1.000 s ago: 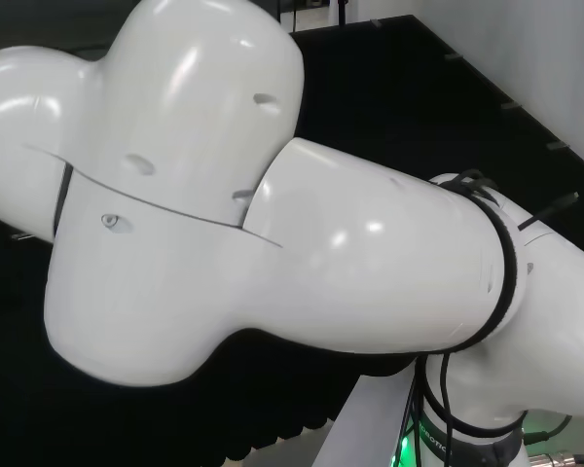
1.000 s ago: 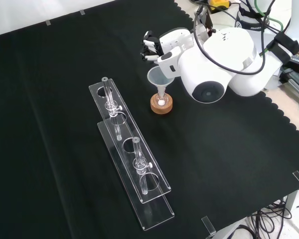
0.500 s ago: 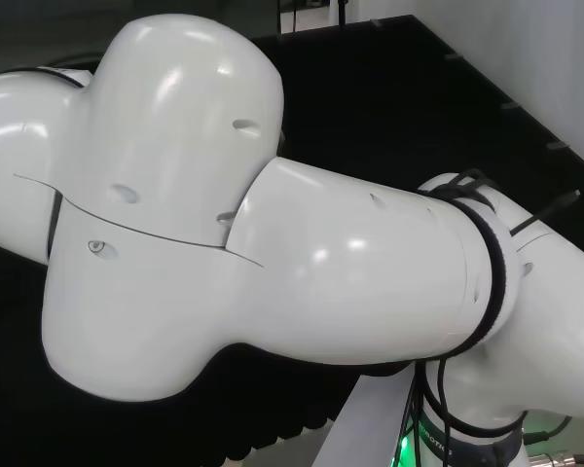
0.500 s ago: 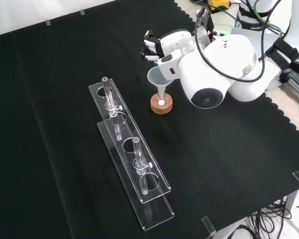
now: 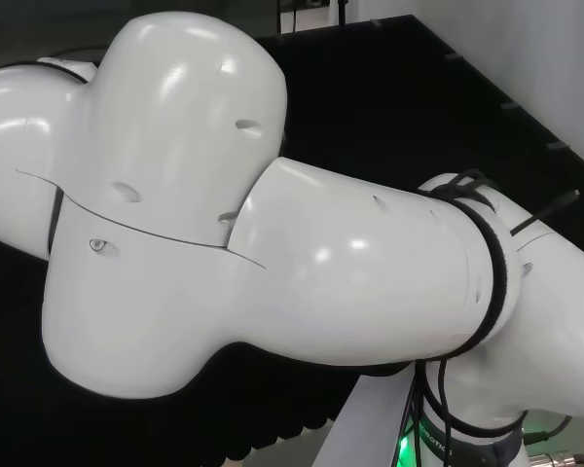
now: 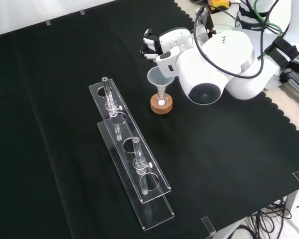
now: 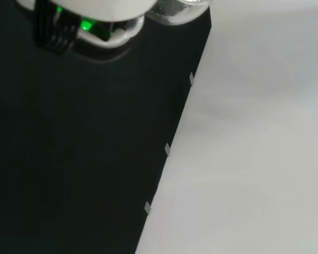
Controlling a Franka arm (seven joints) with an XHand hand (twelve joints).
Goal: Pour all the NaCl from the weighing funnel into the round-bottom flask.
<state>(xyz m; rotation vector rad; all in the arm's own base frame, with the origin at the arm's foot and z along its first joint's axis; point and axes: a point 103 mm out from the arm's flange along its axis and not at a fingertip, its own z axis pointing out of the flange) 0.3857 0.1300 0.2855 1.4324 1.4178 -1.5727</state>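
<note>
In the front view the hand (image 6: 159, 46) hangs just above and behind a white funnel (image 6: 158, 78). That funnel sits in the neck of the round-bottom flask (image 6: 161, 100), which rests on a cork ring (image 6: 161, 106). A bright white spot shows inside the flask. The fingers (image 6: 148, 44) are curled, apparently round a clear weighing funnel that is hard to make out. The arm's big white link (image 6: 209, 67) stands right beside the hand.
A clear plastic rack (image 6: 132, 154) lies left of and nearer than the flask, with two glass pieces (image 6: 109, 99) (image 6: 138, 159) upright in it. The arm's links (image 5: 224, 214) block the bench in the head view. The wrist view faces the cloth's edge (image 7: 167, 149) with part of the hand at the top.
The hand has hardly moved over the funnel, and the arm's big link has shifted a little. Flask, funnel and rack stand as before.
</note>
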